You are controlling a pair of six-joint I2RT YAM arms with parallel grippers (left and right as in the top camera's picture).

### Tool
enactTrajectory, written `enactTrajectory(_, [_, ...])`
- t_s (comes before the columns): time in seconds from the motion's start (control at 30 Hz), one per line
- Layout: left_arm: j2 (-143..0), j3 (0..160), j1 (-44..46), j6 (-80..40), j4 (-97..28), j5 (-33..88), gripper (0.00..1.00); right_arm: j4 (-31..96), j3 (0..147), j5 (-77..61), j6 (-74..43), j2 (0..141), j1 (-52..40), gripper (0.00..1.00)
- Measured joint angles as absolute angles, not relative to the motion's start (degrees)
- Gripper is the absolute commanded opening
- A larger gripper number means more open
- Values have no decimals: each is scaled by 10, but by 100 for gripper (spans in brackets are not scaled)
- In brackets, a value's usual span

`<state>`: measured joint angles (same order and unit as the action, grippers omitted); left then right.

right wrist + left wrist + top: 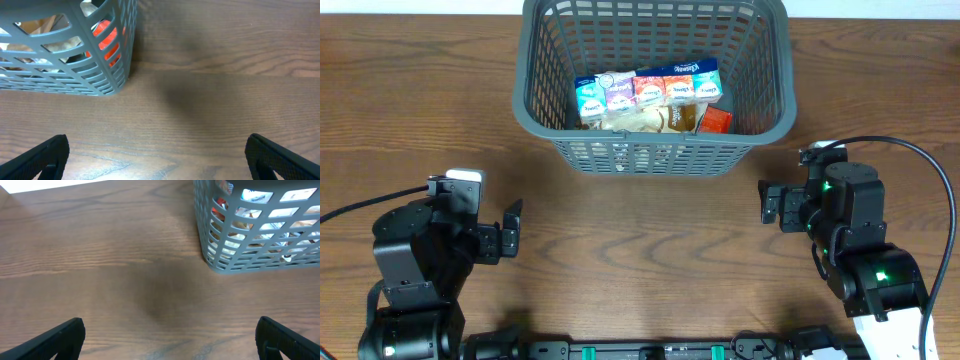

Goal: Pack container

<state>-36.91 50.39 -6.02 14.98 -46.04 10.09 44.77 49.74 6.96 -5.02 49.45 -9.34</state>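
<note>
The container [650,155], a large dark grey plastic basket of rectangular shape with rounded corners and slotted lattice walls, stood on the brown wooden bench [650,250] at the far middle part of it, as the overhead view showed. Inside it, a row of five small tissue packets [648,90] with blue, purple, red and orange tops lay side by side against the far half of the bottom. An orange-red packet [716,121] lay at the right front corner, and some pale wrapped pieces were under and in front of the row; what they were I could not tell.

The left gripper [510,228] was near the left front part of the bench, well apart from the container, and its two black fingers were spread wide. In the left wrist view this gripper [170,335] showed only bare wood between the fingertips, and the basket [250,255] was ahead to the right.

The right gripper [767,203] was below the right front corner of the container, near it but not touching, and was also spread wide, gripping nothing. In the right wrist view the gripper [157,150] faced the bench, with the basket corner [65,75] ahead to the left and the orange-red packet [102,40] visible through the slots.
</note>
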Motion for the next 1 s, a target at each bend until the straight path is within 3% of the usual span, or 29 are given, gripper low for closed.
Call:
enactTrajectory(0.7, [-369, 504, -60, 150, -460, 101, 99, 459, 497, 81, -50, 484, -93, 99])
enactTrajectory(1.0, [-369, 504, -60, 150, -462, 101, 99, 365, 411, 93, -57, 258, -93, 99])
